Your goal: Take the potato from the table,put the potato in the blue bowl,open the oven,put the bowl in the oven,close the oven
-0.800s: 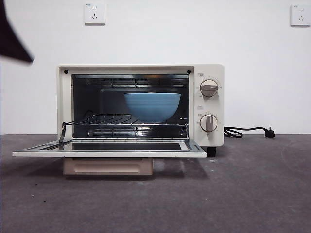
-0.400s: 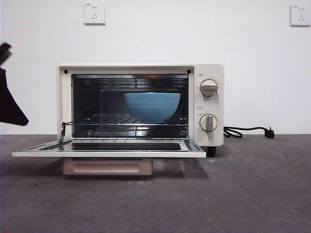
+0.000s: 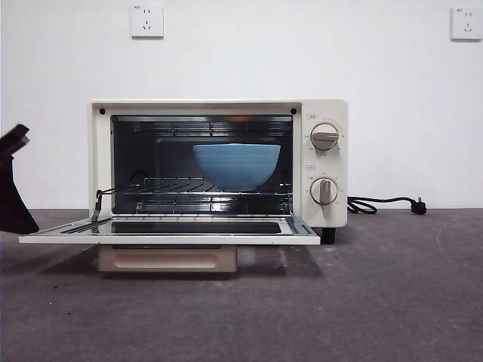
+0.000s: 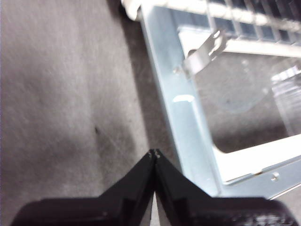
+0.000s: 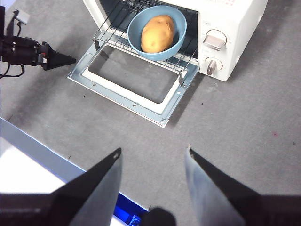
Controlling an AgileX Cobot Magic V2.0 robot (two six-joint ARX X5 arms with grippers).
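The cream oven [image 3: 324,113] stands with its door [image 3: 170,238] folded down flat. On the wire rack inside sits the blue bowl [image 3: 236,166]. From the right wrist view the tan potato [image 5: 157,33] lies in the bowl [image 5: 136,41]; the front view hides it behind the bowl's wall. My left gripper [image 3: 30,225] is shut and empty, low beside the door's left corner [image 4: 188,117], apart from it. It also shows as a black point [image 5: 61,60] in the right wrist view. My right gripper [image 5: 153,149] hangs open and empty high above the table [image 5: 244,122], in front of the oven.
The oven's black cord [image 3: 381,204] lies on the table to the right of the oven. Two wall sockets [image 3: 146,21] sit high on the white wall. A white and blue edge [image 5: 42,160] borders the table on the near side.
My left gripper has come down along the left edge of the front view, from above the oven's top to about the level of the open door. Oven, bowl and door have not moved.
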